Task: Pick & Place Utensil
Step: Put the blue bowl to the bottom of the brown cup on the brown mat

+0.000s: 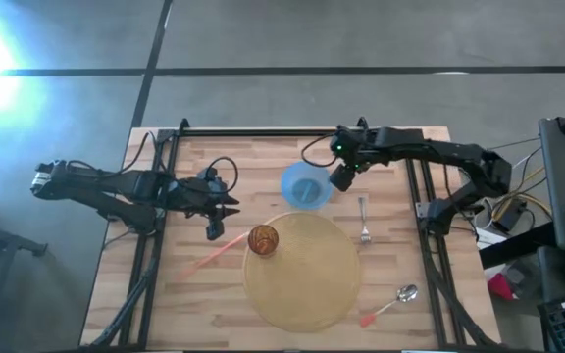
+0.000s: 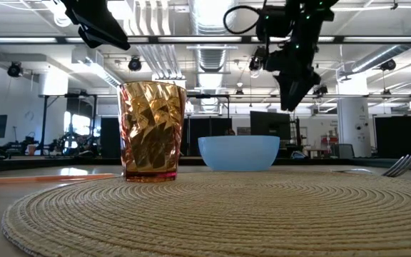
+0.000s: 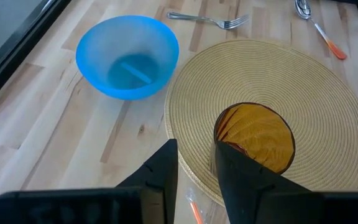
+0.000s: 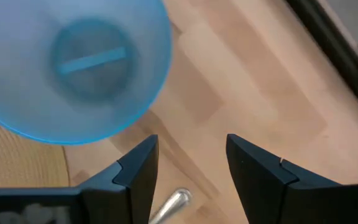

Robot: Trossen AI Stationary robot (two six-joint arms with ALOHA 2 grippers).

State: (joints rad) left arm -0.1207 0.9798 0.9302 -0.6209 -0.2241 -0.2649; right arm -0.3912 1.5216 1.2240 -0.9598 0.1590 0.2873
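High view: right tool [image 1: 340,180], open and empty, hovers at centre beside the blue bowl [image 1: 307,185]. Fork [image 1: 364,222] lies on the counter [image 1: 263,157] right of centre, seemingly just placed. Left tool [image 1: 214,228], part-closed and empty, waits left; spoon [image 1: 392,303] remains lower right.

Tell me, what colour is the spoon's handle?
Orange; the spoon shows best in the high view.

Woven straw mat [image 1: 302,284]; glossy amber glass [image 1: 264,239]; metal fork [image 1: 364,221].
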